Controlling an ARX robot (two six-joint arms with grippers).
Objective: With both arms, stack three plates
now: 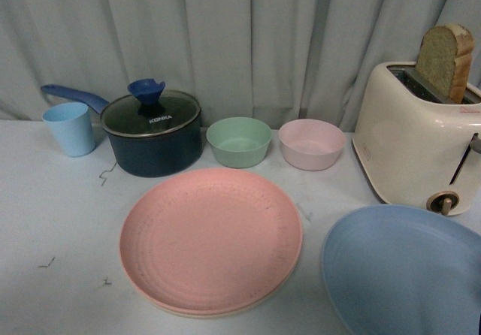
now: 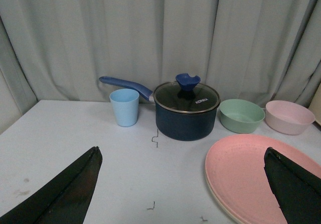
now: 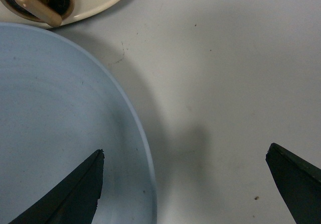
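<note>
Pink plate (image 1: pixel 210 237) sits on cream plate (image 1: pixel 183 312), mid-desk (image 1: pixel 60 222). Blue plate (image 1: pixel 406 271) lies apart on right side, just beside toaster (image 1: pixel 413 140). Right pincer (image 3: pixel 185 150) spread wide over blue rim, holding nothing. Left pincer (image 2: pixel 181 152) likewise released. Risk: you pinch rim too shallowly and plate tilts, slips or knocks toaster on lift.
</note>
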